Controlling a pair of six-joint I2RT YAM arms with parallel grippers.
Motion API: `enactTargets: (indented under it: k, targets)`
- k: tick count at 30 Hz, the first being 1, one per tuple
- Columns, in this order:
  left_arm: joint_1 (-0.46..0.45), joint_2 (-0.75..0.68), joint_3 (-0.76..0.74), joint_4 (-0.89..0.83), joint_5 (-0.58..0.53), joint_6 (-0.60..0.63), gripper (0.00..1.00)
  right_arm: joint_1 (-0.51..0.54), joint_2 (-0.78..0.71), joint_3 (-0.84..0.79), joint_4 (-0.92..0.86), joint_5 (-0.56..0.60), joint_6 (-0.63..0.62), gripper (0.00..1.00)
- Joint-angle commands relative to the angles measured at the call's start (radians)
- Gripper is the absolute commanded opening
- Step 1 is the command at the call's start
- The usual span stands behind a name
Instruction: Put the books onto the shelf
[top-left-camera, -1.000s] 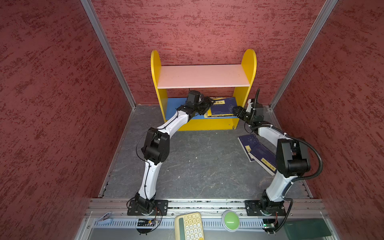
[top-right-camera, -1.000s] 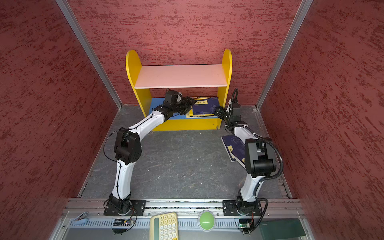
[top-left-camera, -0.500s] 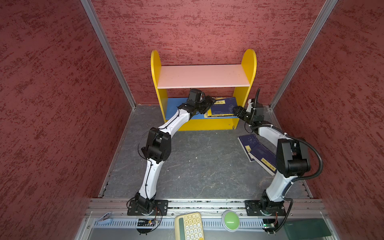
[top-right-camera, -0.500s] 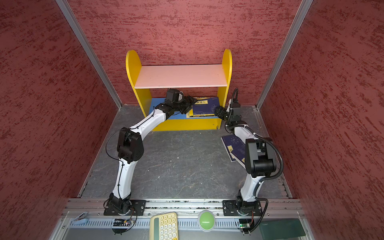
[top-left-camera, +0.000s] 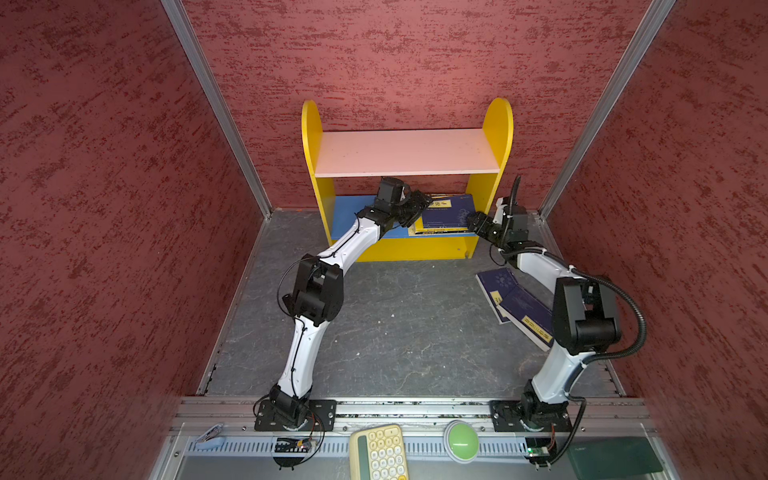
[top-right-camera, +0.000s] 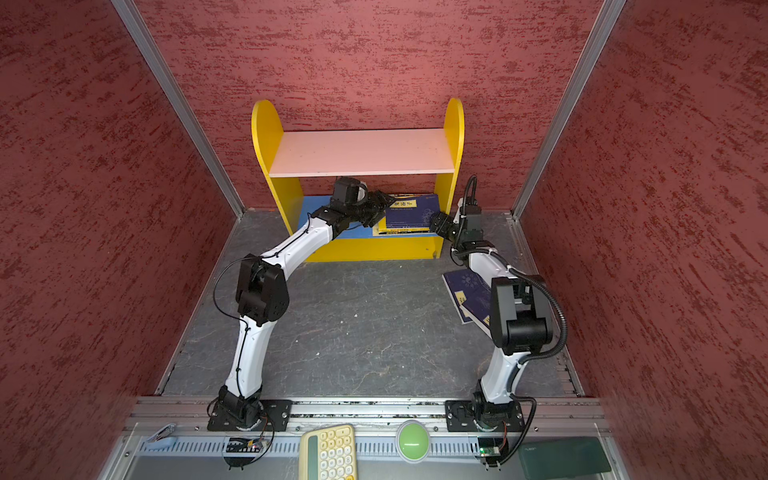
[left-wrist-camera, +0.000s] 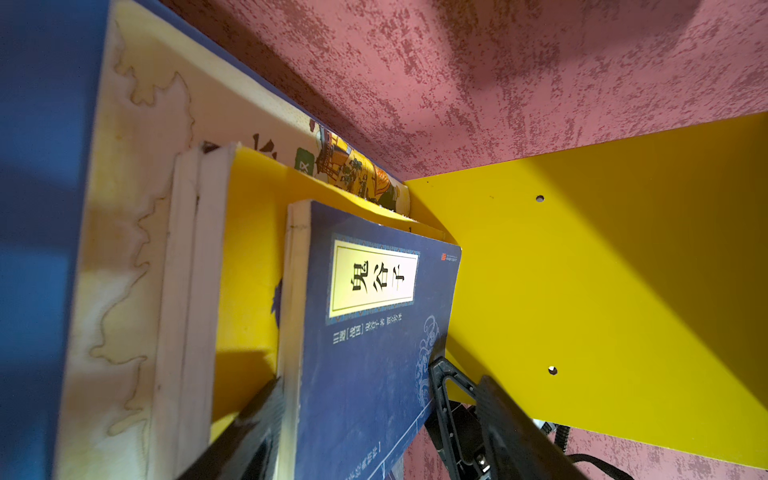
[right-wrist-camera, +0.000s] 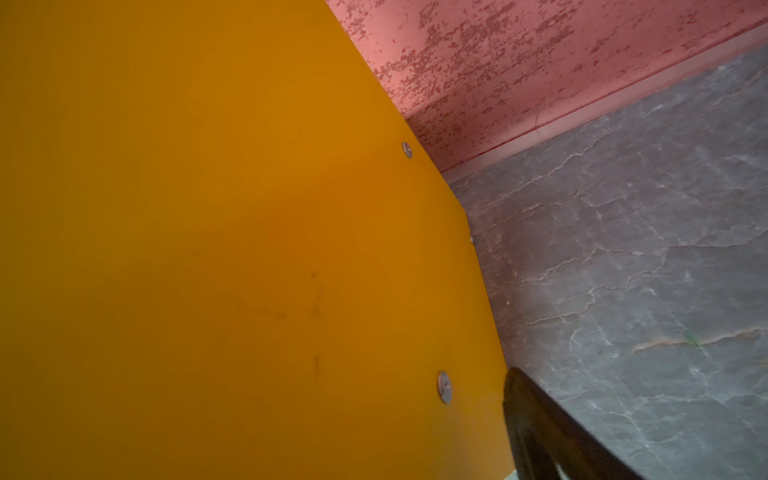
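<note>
Navy book (left-wrist-camera: 365, 332) beside left end effector (left-wrist-camera: 354, 376)

Four books (top-left-camera: 446, 212) are lying stacked on one shelf (top-left-camera: 407, 151) at twelve o'clock, two more books (top-left-camera: 519, 305) at three o'clock. One keypad (top-left-camera: 380, 453) and one button (top-left-camera: 460, 441) are sitting at six o'clock, one slab (top-left-camera: 611, 455) at five o'clock.

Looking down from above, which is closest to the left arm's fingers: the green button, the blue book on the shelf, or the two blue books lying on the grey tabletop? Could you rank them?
1. The blue book on the shelf: nearest, right beside the left fingers, at the back.
2. The two blue books: farther, off to the right on the grey tabletop.
3. The green button: farthest, at the very front.
</note>
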Motion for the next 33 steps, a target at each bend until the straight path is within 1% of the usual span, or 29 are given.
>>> enactTargets:
  k: [1,3,6,7,9,13,15,19,21,23,25,28,30,33]
  targets:
    - [-0.014,-0.007,0.004,0.014,-0.002,0.03,0.74,0.001,0.008,0.031,-0.04,0.0,-0.027,0.91]
    - [-0.012,-0.035,-0.028,0.024,-0.023,0.043,0.76,0.0,-0.004,0.035,-0.042,0.007,-0.036,0.92]
    - [-0.016,-0.129,-0.164,0.143,-0.074,0.071,0.82,0.0,-0.037,0.032,-0.046,0.026,-0.048,0.95]
    - [-0.015,-0.161,-0.217,0.173,-0.097,0.078,0.83,0.0,-0.051,0.028,-0.047,0.033,-0.052,0.98]
    - [-0.012,-0.222,-0.311,0.234,-0.13,0.092,0.85,0.0,-0.079,0.016,-0.048,0.04,-0.061,0.99]
    - [-0.015,-0.329,-0.501,0.388,-0.136,0.109,0.87,0.002,-0.165,-0.046,-0.013,0.063,-0.068,0.99]
    - [-0.026,-0.37,-0.562,0.406,-0.134,0.13,0.87,0.001,-0.216,-0.088,0.003,0.096,-0.07,0.99]
    - [-0.074,-0.44,-0.653,0.377,-0.161,0.194,0.89,-0.003,-0.292,-0.163,-0.018,0.2,-0.085,0.99]
    - [-0.101,-0.463,-0.681,0.337,-0.173,0.219,0.89,-0.007,-0.293,-0.164,-0.085,0.252,-0.082,0.99]
    - [-0.128,-0.476,-0.706,0.304,-0.173,0.238,0.89,-0.016,-0.291,-0.179,-0.128,0.31,-0.063,0.99]
    - [-0.166,-0.493,-0.721,0.257,-0.189,0.27,0.89,-0.043,-0.299,-0.212,-0.15,0.355,-0.017,0.99]
    - [-0.21,-0.511,-0.721,0.194,-0.222,0.324,0.9,-0.109,-0.306,-0.254,-0.174,0.365,0.051,0.99]
    - [-0.223,-0.518,-0.711,0.157,-0.239,0.358,0.91,-0.171,-0.279,-0.238,-0.246,0.355,0.104,0.99]
    - [-0.246,-0.519,-0.692,0.097,-0.26,0.402,0.91,-0.259,-0.243,-0.224,-0.301,0.335,0.141,0.99]
